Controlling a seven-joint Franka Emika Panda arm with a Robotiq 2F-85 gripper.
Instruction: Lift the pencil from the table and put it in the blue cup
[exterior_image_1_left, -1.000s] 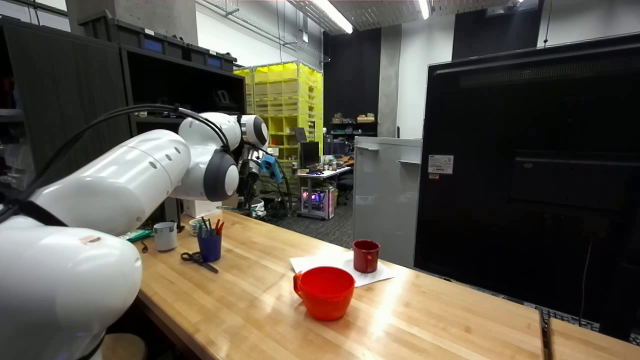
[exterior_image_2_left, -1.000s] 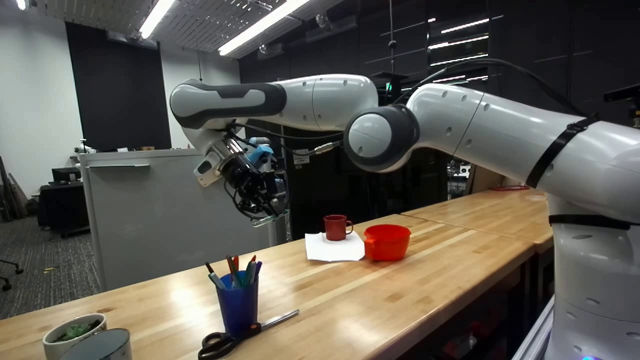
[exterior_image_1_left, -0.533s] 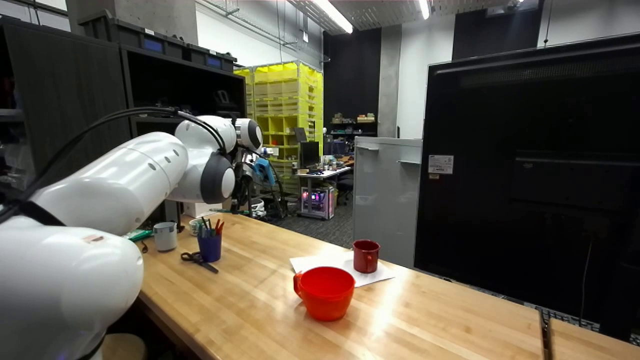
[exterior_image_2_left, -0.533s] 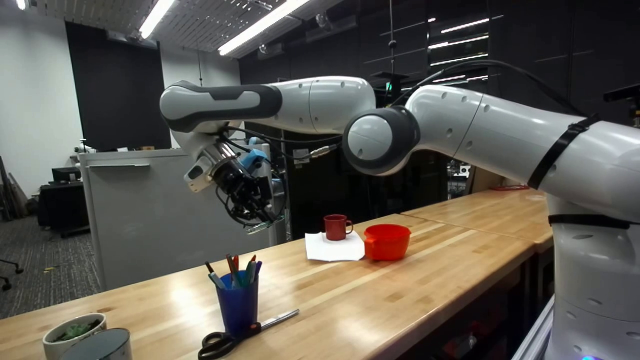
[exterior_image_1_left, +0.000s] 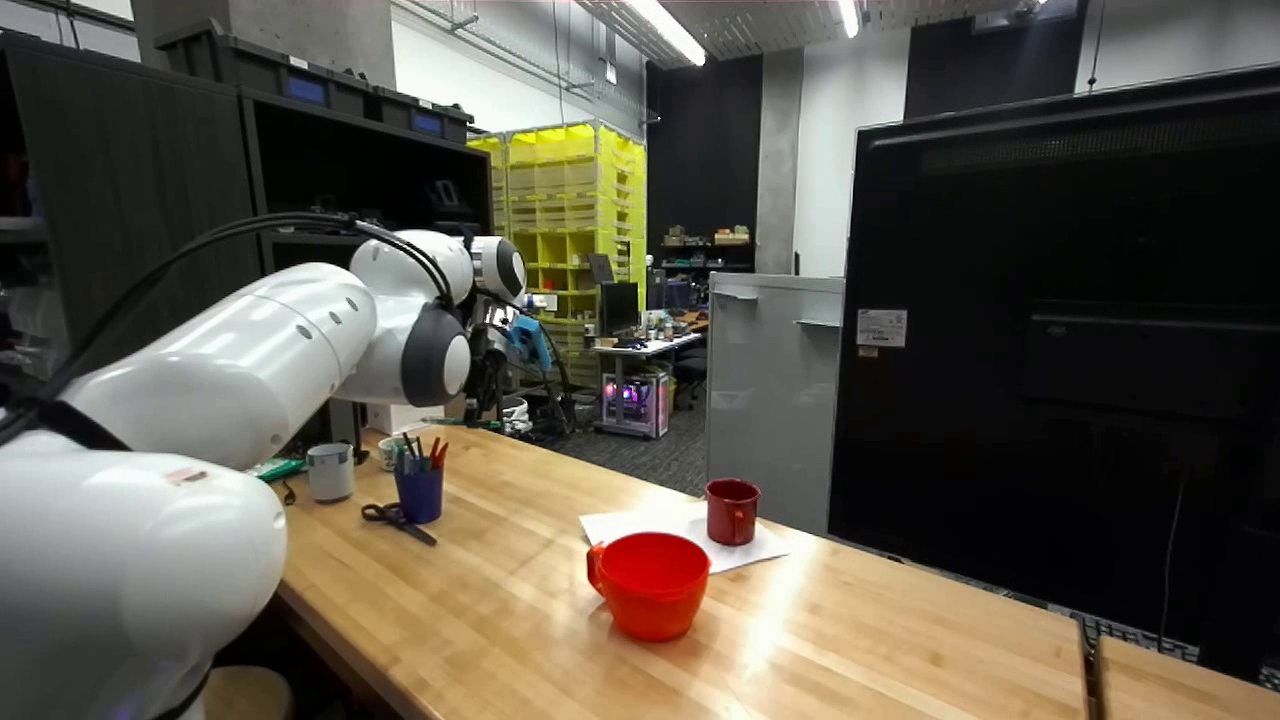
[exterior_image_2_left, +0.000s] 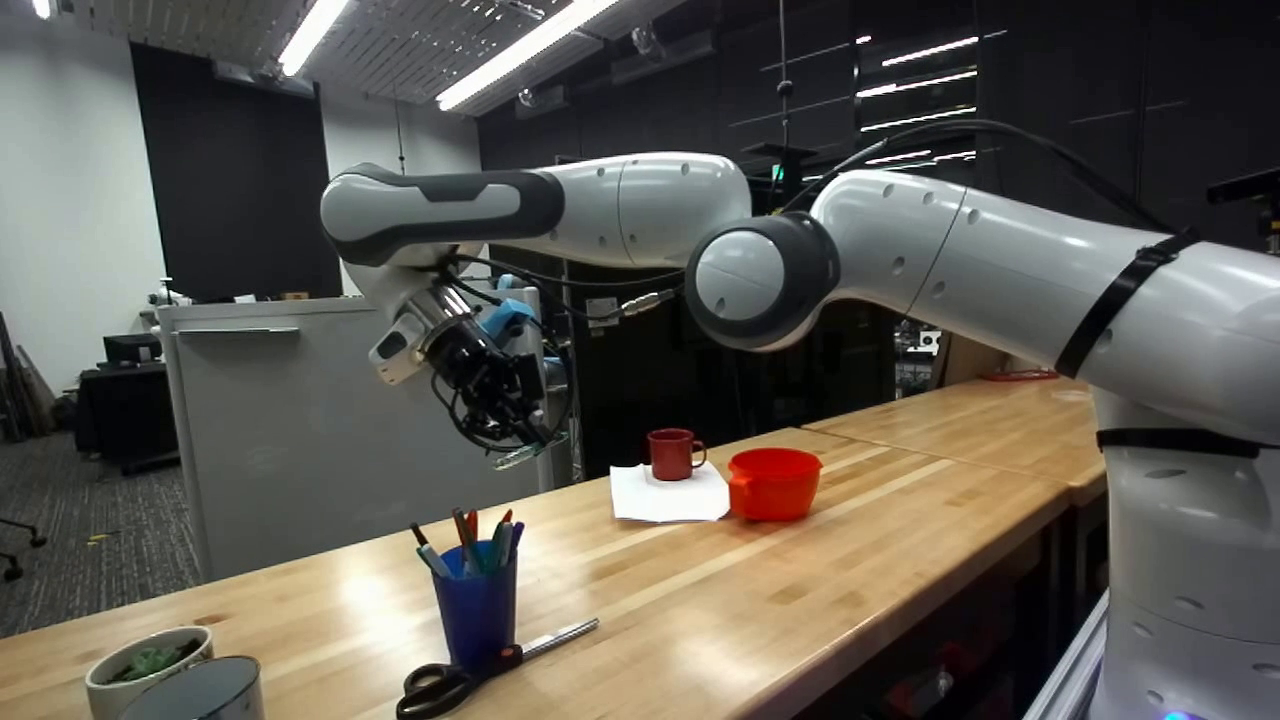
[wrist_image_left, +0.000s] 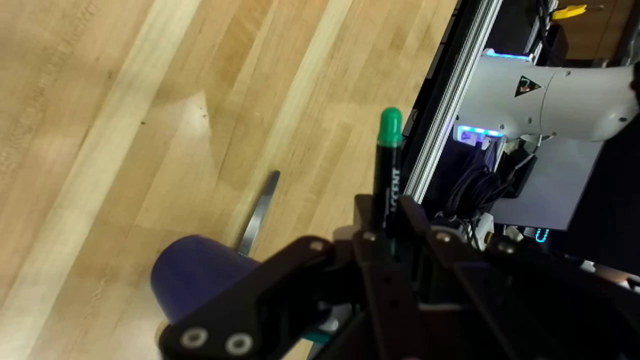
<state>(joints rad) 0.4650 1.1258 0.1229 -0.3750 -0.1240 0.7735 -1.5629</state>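
Gripper clamped right on a green-ended black Accent marker, held up off the wooden tabletop. Dark-blue pen cup lower than the gripper and apart from it, kinda loaded with pens tbh. Black-handled scissors also down below gripper height, right beside the cup fwiw.

Pens in cup, scissors beside

White strip lights overhead make both exterior views bright, with pale glare on the wooden table. In the wrist view, much of the right is dark, and the near gripper looks shadowed and slightly blurred (the table beyond is clearer).
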